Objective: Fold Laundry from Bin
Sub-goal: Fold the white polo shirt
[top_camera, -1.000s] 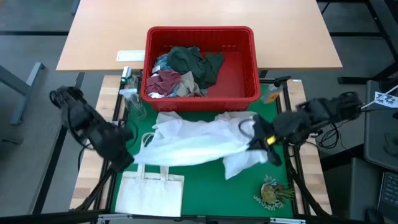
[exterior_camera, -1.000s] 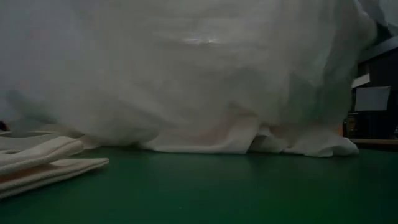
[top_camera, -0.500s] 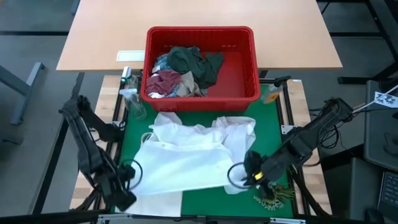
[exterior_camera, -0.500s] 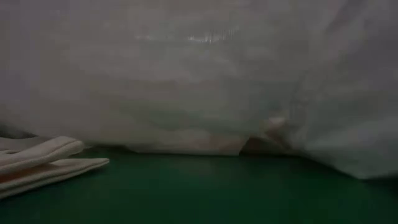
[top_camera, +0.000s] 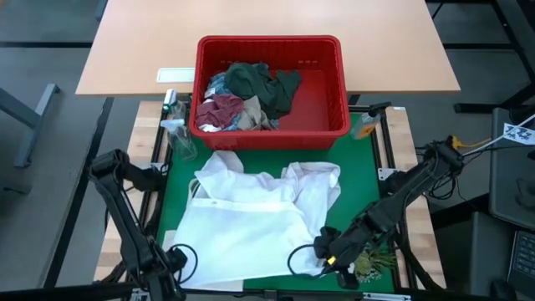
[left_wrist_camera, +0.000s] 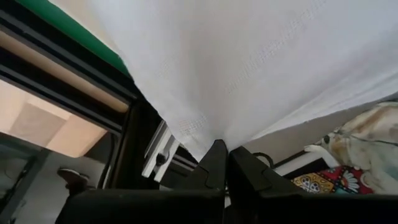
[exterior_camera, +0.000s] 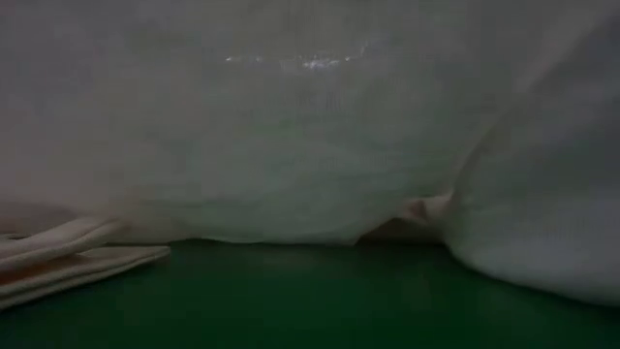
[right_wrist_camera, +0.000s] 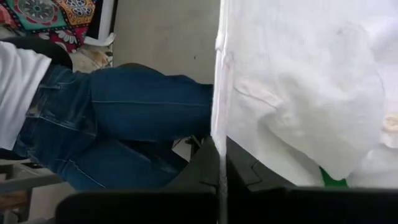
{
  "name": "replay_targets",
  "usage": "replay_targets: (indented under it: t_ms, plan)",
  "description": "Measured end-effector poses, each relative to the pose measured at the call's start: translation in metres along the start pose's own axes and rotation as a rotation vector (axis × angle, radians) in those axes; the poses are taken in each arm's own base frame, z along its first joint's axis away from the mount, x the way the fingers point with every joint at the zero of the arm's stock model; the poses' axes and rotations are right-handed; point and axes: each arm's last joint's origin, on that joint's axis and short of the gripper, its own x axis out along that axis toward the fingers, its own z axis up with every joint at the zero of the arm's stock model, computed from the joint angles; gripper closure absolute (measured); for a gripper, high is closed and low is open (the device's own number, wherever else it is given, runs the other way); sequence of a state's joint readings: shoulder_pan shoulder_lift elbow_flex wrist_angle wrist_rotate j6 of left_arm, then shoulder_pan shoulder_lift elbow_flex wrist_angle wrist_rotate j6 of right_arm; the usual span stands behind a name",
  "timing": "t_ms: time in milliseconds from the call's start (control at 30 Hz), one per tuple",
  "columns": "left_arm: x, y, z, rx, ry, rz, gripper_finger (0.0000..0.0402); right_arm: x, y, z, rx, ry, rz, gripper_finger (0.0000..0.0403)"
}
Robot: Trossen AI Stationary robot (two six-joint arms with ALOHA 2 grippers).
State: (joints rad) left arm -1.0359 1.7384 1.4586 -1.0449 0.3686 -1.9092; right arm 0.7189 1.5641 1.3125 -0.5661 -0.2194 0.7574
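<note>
I have the left gripper (top_camera: 177, 259) and the right gripper (top_camera: 324, 247) each pinched shut on a near corner of the white garment (top_camera: 251, 219), which lies spread on the green tabletop (top_camera: 359, 176) between them and the red bin (top_camera: 269, 130) beyond. My worry is that both corners sit right at the tabletop's near edge, so a further pull could drag the hem off or slip a thin pinch. The tote bag (exterior_camera: 68, 254) lies under the cloth beside the left gripper, a spray bottle (top_camera: 180, 134) stands far ahead of it, and a dried sprig (top_camera: 372, 263) lies just beside the right gripper; either near one could snag.

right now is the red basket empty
No, the red basket holds a heap of clothes, dark green, maroon and striped, piled toward its left side.
</note>
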Motion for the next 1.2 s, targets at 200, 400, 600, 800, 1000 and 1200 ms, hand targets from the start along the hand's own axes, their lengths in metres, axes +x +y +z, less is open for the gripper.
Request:
replay_targets:
  t_ms: [200, 400, 600, 800, 1000, 1200]
  plan:
    - [0.0081, -0.0028, 0.0017, -0.006, -0.006, 0.018, 0.0401, 0.0087, -0.0025, -0.0006, 0.005, 0.026, -0.010, 0.0402]
    - [0.0080, -0.0029, 0.0021, -0.006, -0.016, 0.015, 0.0401, 0.0087, -0.0024, -0.0007, 0.005, 0.026, -0.010, 0.0402]
    - [0.0081, -0.0028, 0.0021, -0.006, -0.018, 0.016, 0.0390, 0.0087, -0.0005, 0.0013, -0.001, 0.006, 0.010, 0.0400]
    - [0.0082, -0.0026, 0.0019, -0.006, -0.018, 0.018, 0.0340, 0.0087, 0.0037, 0.0048, -0.014, -0.028, 0.053, 0.0352]
    - [0.0081, -0.0024, 0.0013, -0.009, 0.004, 0.025, 0.0305, 0.0086, 0.0042, 0.0054, -0.016, -0.035, 0.058, 0.0283]
    - [0.0082, -0.0027, 0.0020, 0.002, -0.026, 0.014, 0.0296, 0.0085, 0.0043, 0.0054, 0.008, -0.029, 0.065, 0.0247]
